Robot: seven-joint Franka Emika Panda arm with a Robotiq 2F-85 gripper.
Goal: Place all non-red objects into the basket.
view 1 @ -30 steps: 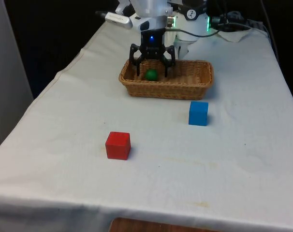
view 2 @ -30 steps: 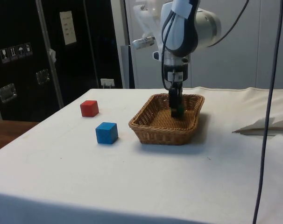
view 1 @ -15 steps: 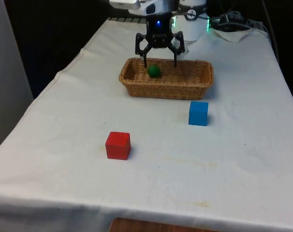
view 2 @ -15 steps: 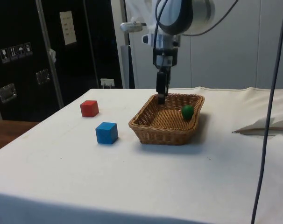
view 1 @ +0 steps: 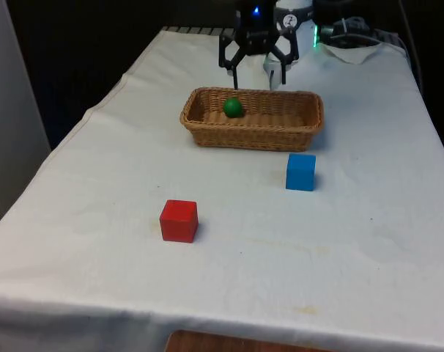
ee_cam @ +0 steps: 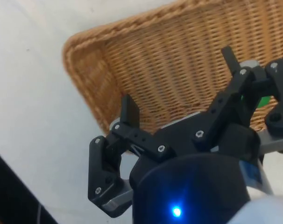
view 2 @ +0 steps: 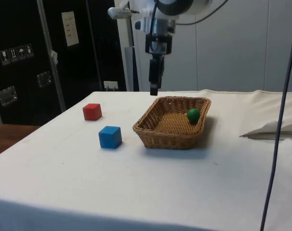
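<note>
Tablecloth (view 1: 368, 249) under splayed, empty pincer (view 1: 256, 73)

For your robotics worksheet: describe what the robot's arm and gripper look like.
The arm is white with rounded, glossy segments. The gripper is black, its two thin jaws built from angular linked bars joined by small silver screws. Dark cables run alongside the arm.

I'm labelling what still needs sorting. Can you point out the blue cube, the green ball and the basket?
blue cube (view 1: 300, 171): front view, its near face.
green ball (view 1: 233, 107): front view, its middle.
basket (view 2: 171, 138): side view, outer wicker wall.
</note>
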